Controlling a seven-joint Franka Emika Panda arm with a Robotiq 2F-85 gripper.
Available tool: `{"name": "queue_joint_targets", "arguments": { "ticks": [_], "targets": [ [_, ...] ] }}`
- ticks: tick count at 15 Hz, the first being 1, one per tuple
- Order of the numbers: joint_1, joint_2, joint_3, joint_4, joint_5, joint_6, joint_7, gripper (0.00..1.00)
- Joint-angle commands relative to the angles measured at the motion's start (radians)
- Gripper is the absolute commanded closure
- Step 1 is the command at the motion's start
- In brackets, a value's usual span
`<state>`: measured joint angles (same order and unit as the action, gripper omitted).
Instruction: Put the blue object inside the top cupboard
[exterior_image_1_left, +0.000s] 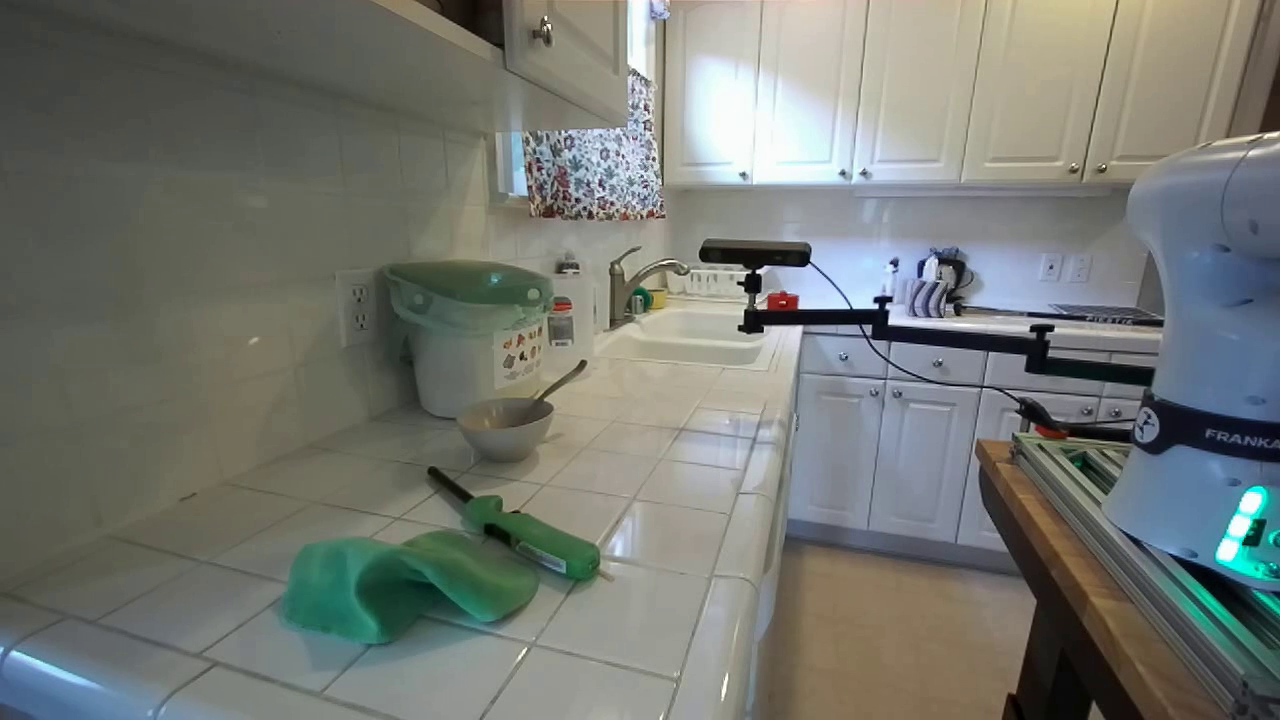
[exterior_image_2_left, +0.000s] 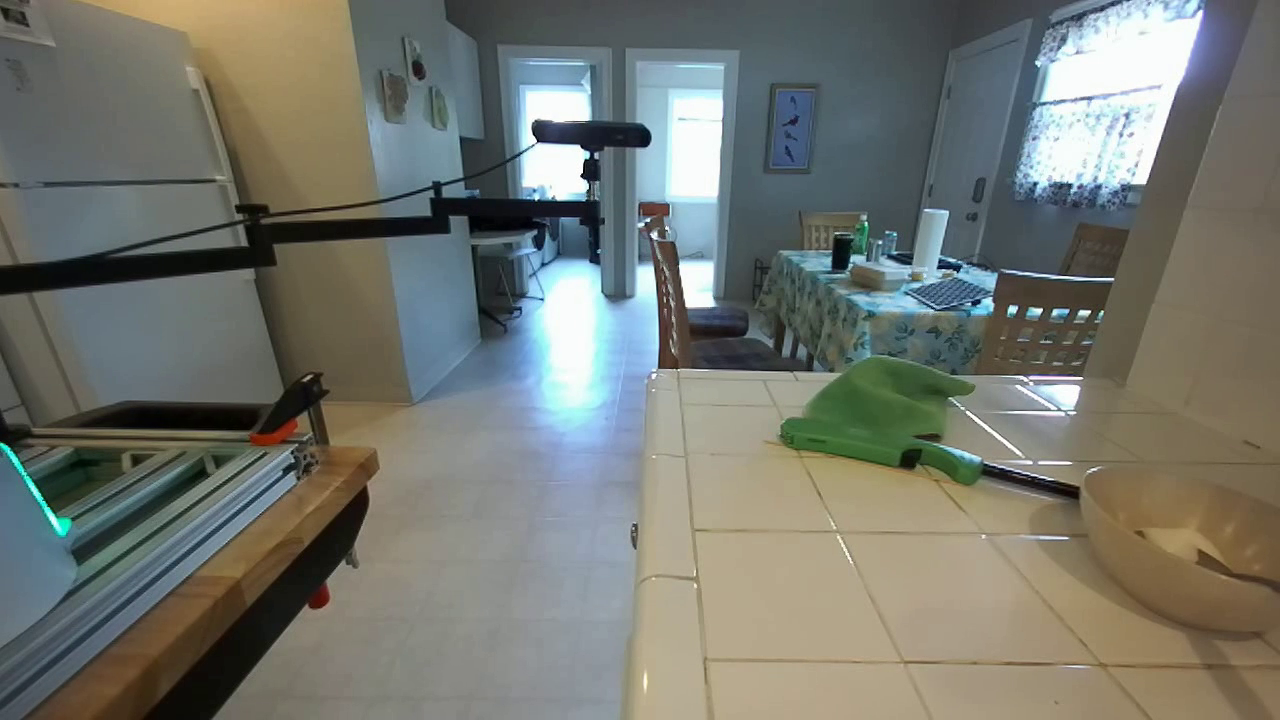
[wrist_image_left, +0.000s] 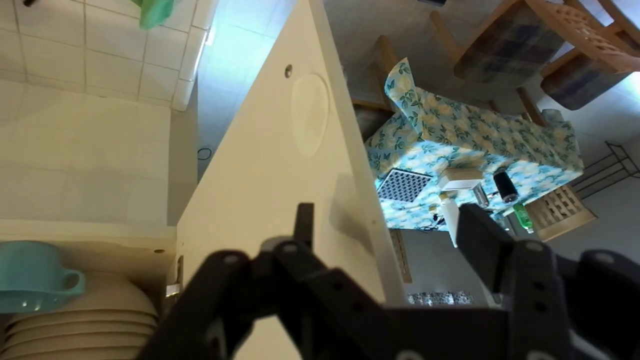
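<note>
The wrist picture stands upside down. The top cupboard (wrist_image_left: 90, 232) is open in the wrist view; its underside (exterior_image_1_left: 300, 45) shows in an exterior view. The blue cup (wrist_image_left: 30, 272), teal-blue and round with a small handle, stands inside it beside a stack of pale dishes (wrist_image_left: 85, 320). The frame edge cuts off part of the cup. The open cupboard door (wrist_image_left: 265, 170) swings out across the wrist view. My gripper (wrist_image_left: 390, 223) is open and empty, one finger over the door's inner face and the other beyond its edge. Contact cannot be told. The gripper is outside both exterior views.
A green cloth (exterior_image_1_left: 400, 585), a green lighter (exterior_image_1_left: 535, 535), a bowl (exterior_image_1_left: 505, 430) with a spoon and a green-lidded container (exterior_image_1_left: 470, 340) stand on the tiled counter. A closed cupboard door (exterior_image_1_left: 570, 60) adjoins. A camera bar (exterior_image_1_left: 960, 340) extends from the arm's base.
</note>
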<state>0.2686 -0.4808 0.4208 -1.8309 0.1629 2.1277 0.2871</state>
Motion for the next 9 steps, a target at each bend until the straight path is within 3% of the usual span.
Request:
{"name": "queue_joint_targets", "arguments": {
  "ticks": [1, 5, 9],
  "targets": [
    [0.001, -0.021, 0.001, -0.031, -0.032, 0.044, -0.010, 0.56],
    [0.000, -0.022, 0.003, -0.035, -0.055, 0.060, -0.008, 0.87],
    [-0.006, -0.035, 0.006, -0.040, -0.081, 0.057, -0.001, 0.92]
  ]
}}
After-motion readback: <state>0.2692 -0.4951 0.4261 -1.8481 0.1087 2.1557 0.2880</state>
